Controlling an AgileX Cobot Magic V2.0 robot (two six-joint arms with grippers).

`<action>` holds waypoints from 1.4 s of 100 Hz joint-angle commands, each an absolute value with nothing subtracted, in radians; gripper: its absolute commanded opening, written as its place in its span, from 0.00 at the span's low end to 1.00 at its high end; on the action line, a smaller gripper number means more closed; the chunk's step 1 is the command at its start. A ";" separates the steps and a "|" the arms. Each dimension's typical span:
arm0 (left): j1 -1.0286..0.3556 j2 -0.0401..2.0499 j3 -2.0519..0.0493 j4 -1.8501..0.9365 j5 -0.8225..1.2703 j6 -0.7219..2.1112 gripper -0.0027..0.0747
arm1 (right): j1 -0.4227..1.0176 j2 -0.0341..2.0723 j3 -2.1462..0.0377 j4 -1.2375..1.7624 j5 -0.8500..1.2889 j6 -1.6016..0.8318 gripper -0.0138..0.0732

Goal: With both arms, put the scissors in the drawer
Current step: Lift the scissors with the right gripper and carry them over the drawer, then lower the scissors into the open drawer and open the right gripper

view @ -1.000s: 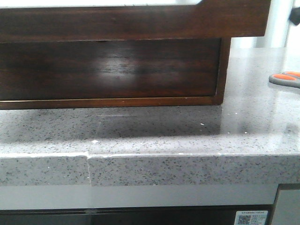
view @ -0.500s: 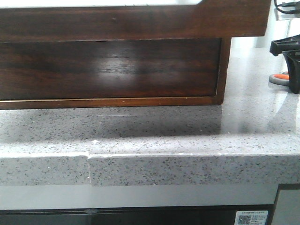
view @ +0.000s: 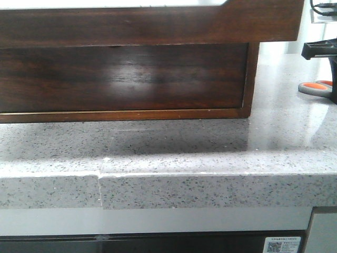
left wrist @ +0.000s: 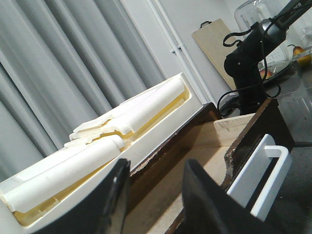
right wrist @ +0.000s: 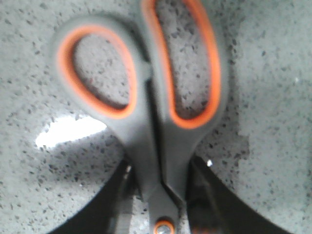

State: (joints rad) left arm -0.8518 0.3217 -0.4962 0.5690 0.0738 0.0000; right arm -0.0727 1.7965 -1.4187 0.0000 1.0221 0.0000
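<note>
The right claw (right wrist: 158, 204) straddles the scissors (right wrist: 146, 102) just below the handle loops; in the right wrist view its two black fingers (right wrist: 105, 207) sit one on each side of the grey shank, close against it. Whether they actually press the metal or only flank it I cannot tell, as the view is blurred. The pivot screw shows between the fingers, ringed in orange. The scissors lie flat on the speckled grey counter (right wrist: 273, 97), their blades closed and their loops pointing away from the claw. In the front view only a grey and orange handle loop (view: 316, 87) shows at the right edge, resting on the counter (view: 174, 153), with a black part of the right arm (view: 320, 49) above it.

The left claw (left wrist: 156, 195) is spread, its two dark fingers (left wrist: 114, 200) apart with a clear gap between them. Through that gap, in the left wrist view, the drawer (left wrist: 214, 146) stands pulled out, its pale wooden floor bare and its dark glossy wall chipped along the top edge. A white bracket-shaped handle (left wrist: 263, 175) sits on the outside of that wall. A cream moulded tray (left wrist: 112, 151) rests on top of the cabinet beside the drawer. Grey curtains (left wrist: 63, 63) hang behind.

In the front view the drawer's dark brown front (view: 126, 79) fills the upper left, well apart from the scissors.
</note>
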 commanded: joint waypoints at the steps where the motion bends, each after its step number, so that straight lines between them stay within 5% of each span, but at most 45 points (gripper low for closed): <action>1: -0.858 0.330 -0.530 0.557 0.015 -0.012 0.35 | -0.081 1.779 -1.434 -0.018 1.037 -0.013 0.14; 8: -0.858 0.330 -0.530 0.557 0.015 -0.012 0.34 | -0.081 1.776 -1.434 -0.018 1.037 -0.013 0.08; 67: -0.858 0.330 -0.530 0.557 0.015 -0.012 0.35 | -0.081 1.558 -1.815 0.190 1.116 -0.174 0.08; 96: -0.858 0.330 -0.530 0.557 0.015 -0.012 0.35 | -0.059 1.351 -1.918 0.554 1.041 -0.547 0.08; 140: -0.858 0.330 -0.530 0.555 0.015 -0.012 0.35 | 0.323 1.356 -1.918 0.539 1.125 -0.792 0.08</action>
